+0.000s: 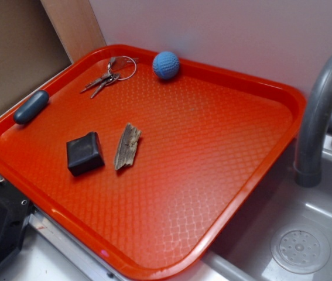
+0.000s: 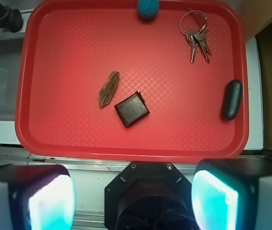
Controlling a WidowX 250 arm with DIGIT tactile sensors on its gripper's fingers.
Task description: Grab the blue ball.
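Keys [image 1: 108,75] beside blue ball [image 1: 166,65] (apart)

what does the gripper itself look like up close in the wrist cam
Only the wrist view shows the gripper. Its two fingers are chunky dark blocks with rounded pads that glow pale cyan-white on their inner faces. Between them sits a black angular mount with small silver screws. No cables or markings are visible.
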